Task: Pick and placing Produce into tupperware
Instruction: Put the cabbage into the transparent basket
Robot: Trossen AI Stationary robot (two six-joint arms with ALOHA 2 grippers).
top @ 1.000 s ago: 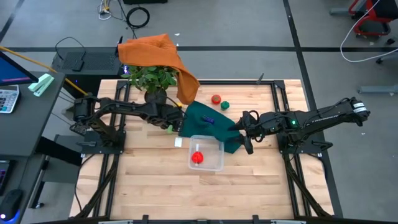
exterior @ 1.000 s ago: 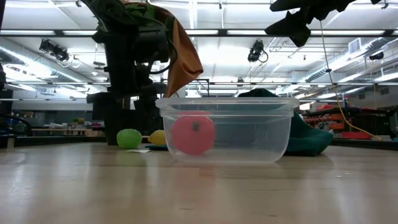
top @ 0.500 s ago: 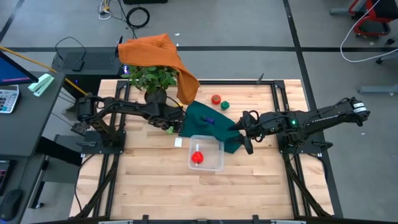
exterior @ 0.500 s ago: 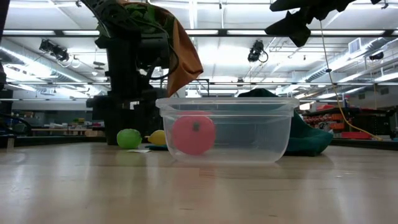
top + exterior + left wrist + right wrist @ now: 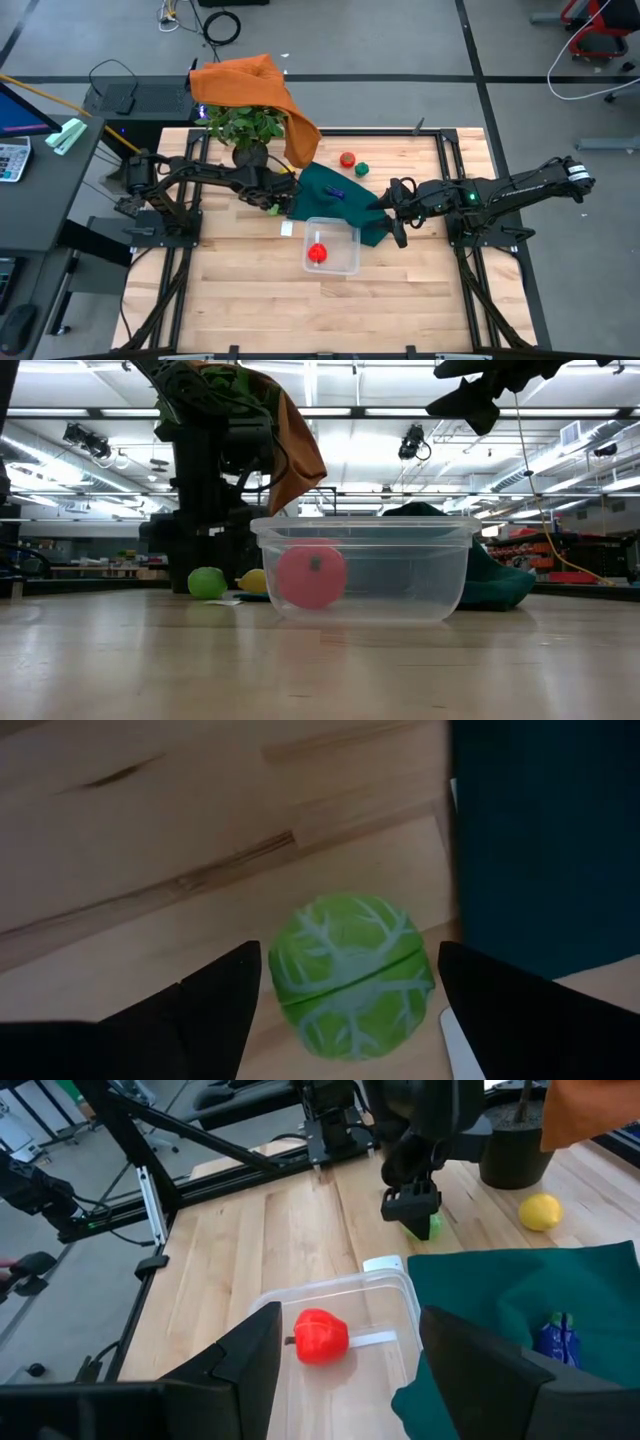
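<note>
A light green leafy ball (image 5: 348,975) of the produce rests on the wood beside the dark green cloth (image 5: 335,195). My left gripper (image 5: 345,1010) is open and comes down over the ball, one finger on each side of it; I see no touch. It also shows in the high view (image 5: 272,205). The tupperware (image 5: 332,246) holds a red fruit (image 5: 317,252). My right gripper (image 5: 398,225) is open and empty, above the cloth's right edge. A dark blue piece (image 5: 337,193) lies on the cloth. A yellow fruit (image 5: 541,1211) lies near the plant pot.
A red fruit (image 5: 347,159) and a dark green one (image 5: 362,169) lie at the far middle of the table. A potted plant (image 5: 245,125) with an orange cloth (image 5: 255,90) over it stands at the far left. A small white block (image 5: 287,228) lies left of the tupperware.
My left gripper has come down a little over the light green ball. The ball, the tupperware and my right gripper have kept still.
</note>
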